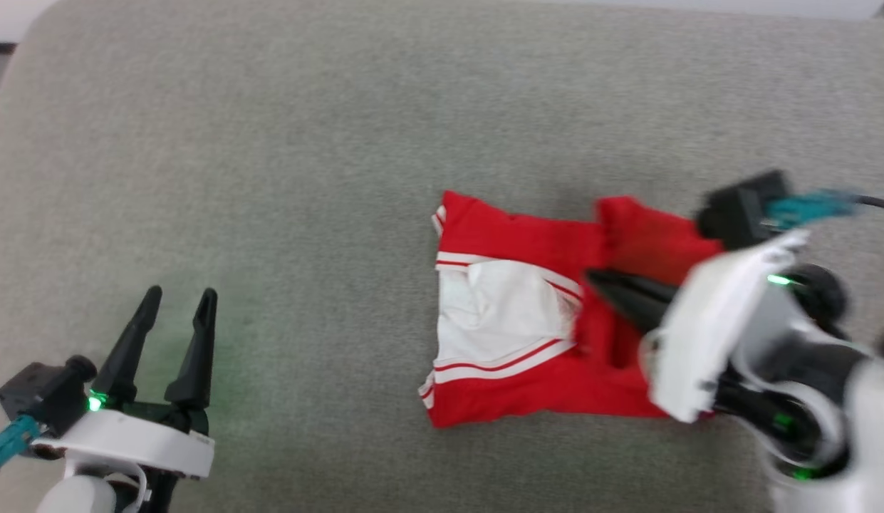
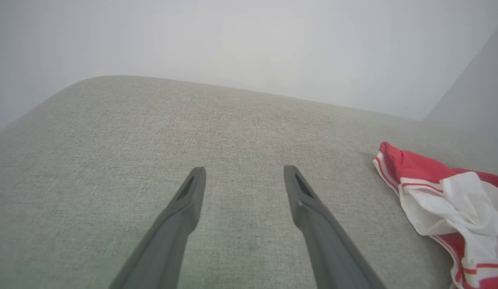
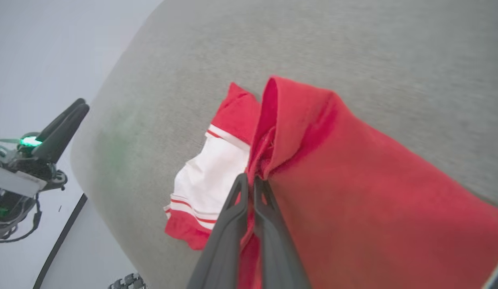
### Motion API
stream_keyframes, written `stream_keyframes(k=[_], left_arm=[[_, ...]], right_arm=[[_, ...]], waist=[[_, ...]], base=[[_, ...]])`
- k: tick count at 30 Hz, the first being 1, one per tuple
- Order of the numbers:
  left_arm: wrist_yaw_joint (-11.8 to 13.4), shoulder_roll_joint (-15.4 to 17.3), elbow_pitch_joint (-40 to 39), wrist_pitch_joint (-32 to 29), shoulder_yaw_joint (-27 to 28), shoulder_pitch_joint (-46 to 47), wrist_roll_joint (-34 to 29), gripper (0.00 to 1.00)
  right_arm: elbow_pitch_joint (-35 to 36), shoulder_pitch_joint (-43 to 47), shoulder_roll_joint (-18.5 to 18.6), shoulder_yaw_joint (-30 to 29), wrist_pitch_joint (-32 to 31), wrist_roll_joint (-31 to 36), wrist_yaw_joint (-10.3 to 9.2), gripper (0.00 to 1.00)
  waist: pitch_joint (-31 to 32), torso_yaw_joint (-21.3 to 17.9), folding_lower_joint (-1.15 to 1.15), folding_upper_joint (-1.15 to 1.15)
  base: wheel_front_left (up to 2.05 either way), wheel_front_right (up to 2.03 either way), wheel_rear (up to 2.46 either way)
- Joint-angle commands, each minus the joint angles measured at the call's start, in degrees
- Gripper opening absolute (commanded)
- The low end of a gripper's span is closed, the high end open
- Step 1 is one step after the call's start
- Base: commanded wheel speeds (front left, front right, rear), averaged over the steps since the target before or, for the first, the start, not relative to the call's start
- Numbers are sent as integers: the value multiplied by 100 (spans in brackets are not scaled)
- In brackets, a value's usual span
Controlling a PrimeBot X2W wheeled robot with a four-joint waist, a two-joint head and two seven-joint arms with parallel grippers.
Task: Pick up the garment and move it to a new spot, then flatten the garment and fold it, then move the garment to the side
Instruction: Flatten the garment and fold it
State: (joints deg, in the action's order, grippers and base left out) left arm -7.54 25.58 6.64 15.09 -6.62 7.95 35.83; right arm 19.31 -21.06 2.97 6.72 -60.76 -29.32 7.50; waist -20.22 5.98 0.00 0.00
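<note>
Right end effector [image 3: 251, 180] tight on garment [image 1: 527, 235] fold; left end effector [image 1: 181, 293] spread over cushion [image 1: 271, 142]

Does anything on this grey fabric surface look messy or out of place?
The red jersey-style garment with white sleeves lies unevenly folded: its right-hand red flap is bunched and lifted where the shut right gripper pinches it. Nothing else stands out.
</note>
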Motion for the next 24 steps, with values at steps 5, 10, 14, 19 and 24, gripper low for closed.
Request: stream_keyframes(k=[5,10,14,19,24], left_arm=[[13,-61,80,2,-99,212,106,100],[13,-161,158,2,-200,333,152,100],[13,-256,224,2,-279,399,187,100],[13,-324,279,2,-305,426,196,100],[13,-306,321,2,-244,402,202,100]], right_arm=[[-961,-587,-8,830,438,-34,-2,0],[-1926,-982,-6,1235,868,-135,-2,0],[-2569,-1170,-11,1411,1177,147,-1,0],[-3153,-1191,-11,1552,1544,128,-2,0],[-3362,-1224,-11,1705,1789,-90,-1,100]], waist=[[-168,393,0,0],[-236,627,0,0],[-272,786,0,0],[-279,846,0,0],[-210,753,0,0]], base=[[0,0,0],[0,0,0],[0,0,0],[0,0,0],[0,0,0]])
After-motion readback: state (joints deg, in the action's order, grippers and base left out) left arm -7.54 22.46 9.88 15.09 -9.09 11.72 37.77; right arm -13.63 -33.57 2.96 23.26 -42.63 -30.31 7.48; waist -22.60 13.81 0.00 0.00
